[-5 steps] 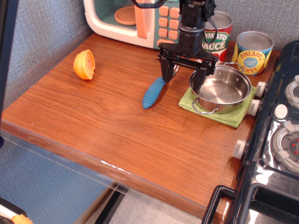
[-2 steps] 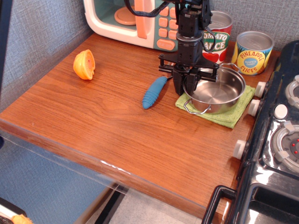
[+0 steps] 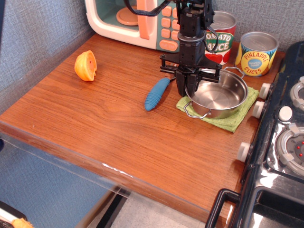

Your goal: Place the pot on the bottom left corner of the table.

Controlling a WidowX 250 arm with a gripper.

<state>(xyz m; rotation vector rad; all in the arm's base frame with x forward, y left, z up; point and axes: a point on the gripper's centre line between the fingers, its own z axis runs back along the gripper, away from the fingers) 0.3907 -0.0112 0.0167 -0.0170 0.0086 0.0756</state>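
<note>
The shiny steel pot (image 3: pixel 218 96) with wire loop handles sits level on the green cloth (image 3: pixel 228 118) at the right of the wooden table (image 3: pixel 109 128). My gripper (image 3: pixel 186 88) is shut on the pot's left rim, with the black arm coming down from above. The table's bottom left corner (image 3: pixel 19 124) lies far to the left of the pot.
A blue ridged object (image 3: pixel 156 93) lies just left of the gripper. Half an orange (image 3: pixel 86 65) sits at the far left. A toy microwave (image 3: pixel 137 19) and two tin cans (image 3: pixel 256 52) stand at the back. A black toy stove (image 3: pixel 280 142) borders the right side.
The gripper came down from open over the pot's left rim and shut on it. The pot has since slid slightly left, dragging the cloth with it.
</note>
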